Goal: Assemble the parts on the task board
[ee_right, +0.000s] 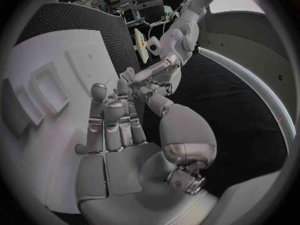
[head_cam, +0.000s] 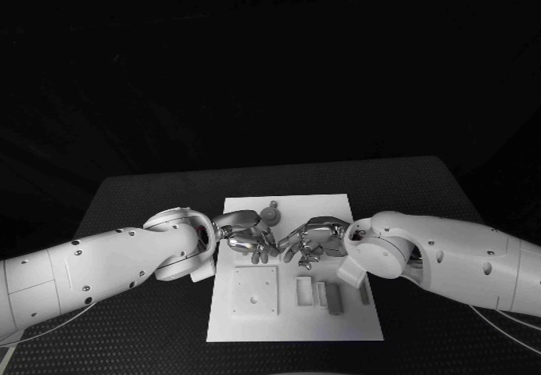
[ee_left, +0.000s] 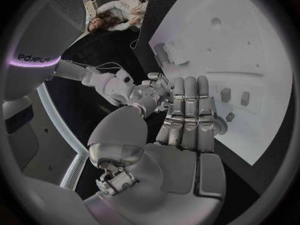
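The white task board (head_cam: 295,328) lies in the middle of the black table. My left hand (head_cam: 248,234) and right hand (head_cam: 311,241) hover close together over its middle, fingertips pointing down and nearly meeting. In the left wrist view the left hand (ee_left: 187,120) has straight fingers side by side over the board (ee_left: 250,35), with a small part in them. The right hand (ee_right: 115,125) stretches its fingers out empty above the board (ee_right: 75,50). A round grey part (head_cam: 270,212) stands just beyond the hands. Upright grey parts (head_cam: 329,298) stand on the board's near right.
A square raised plate (head_cam: 256,291) sits on the board's near left. Small grey blocks (ee_left: 234,97) stand by the left hand's fingertips. Rectangular recesses (ee_right: 50,85) lie beside the right hand. Black table (head_cam: 147,195) surrounds the board on every side.
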